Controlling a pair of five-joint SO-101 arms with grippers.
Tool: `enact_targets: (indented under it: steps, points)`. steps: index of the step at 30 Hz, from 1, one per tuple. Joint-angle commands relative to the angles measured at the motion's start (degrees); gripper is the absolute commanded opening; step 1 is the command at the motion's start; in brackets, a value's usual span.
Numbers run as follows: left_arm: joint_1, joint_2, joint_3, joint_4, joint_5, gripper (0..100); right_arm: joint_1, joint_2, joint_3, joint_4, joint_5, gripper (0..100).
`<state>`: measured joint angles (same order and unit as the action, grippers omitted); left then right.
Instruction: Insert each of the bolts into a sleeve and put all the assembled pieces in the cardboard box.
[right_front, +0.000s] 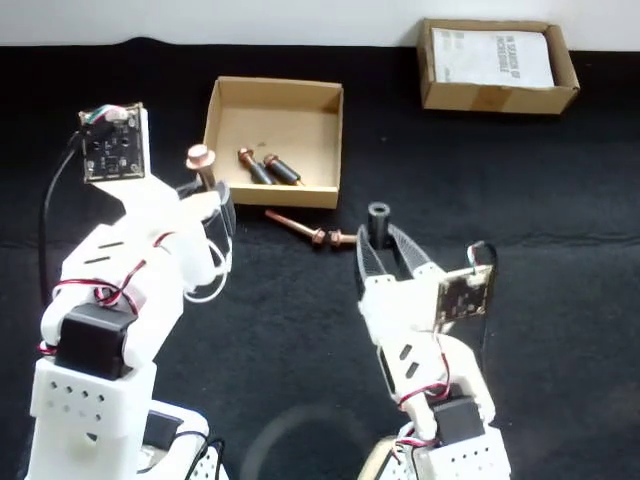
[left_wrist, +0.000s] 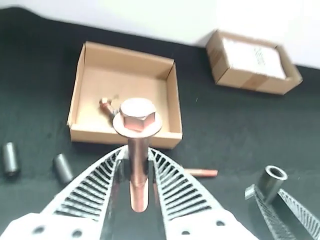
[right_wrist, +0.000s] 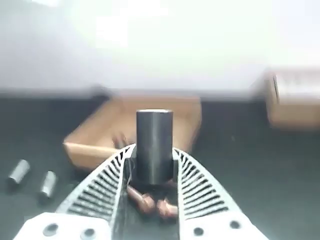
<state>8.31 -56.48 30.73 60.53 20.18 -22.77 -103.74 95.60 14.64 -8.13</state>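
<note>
I am gripping a copper-coloured flanged hex bolt (left_wrist: 136, 125) head-up in the left pincer (left_wrist: 136, 151), closed on its shank, and a dark cylindrical metal sleeve (right_wrist: 154, 132) in the right pincer (right_wrist: 153, 152), likewise clamped. Both are near the open brown cardboard box (right_front: 275, 192) — any tilt at mating risks jamming them.

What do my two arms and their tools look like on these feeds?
The left arm and right arm are white plastic shells with black motor blocks at the joints and thin red, white and black wires looped along them. Each wrist carries a small camera board; a black cable trails from the left one. The left tool and right tool have pale, ribbed, tapering fingers.
</note>
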Motion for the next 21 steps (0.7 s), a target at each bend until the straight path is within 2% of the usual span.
enact_targets:
  steps: [1,8,11,16,21]
  points:
    - [0.48,-1.36,-0.22,-3.87,0.09,1,-1.89,-0.48,7.96,-12.62,0.70,0.8]
    - [1.71,-1.71,3.65,-18.73,0.18,1,-3.65,0.22,7.87,-13.14,0.53,0.8]
    - [7.34,-1.71,3.12,-23.03,0.18,1,-6.29,0.22,7.87,-10.33,0.53,0.8]
    - [20.09,-1.36,-0.57,-24.09,-0.26,1,-9.71,0.22,7.87,-6.20,0.53,0.8]
    - [26.42,-1.27,-0.57,-24.09,-0.35,1,-9.63,0.22,7.87,-6.20,0.53,0.8]
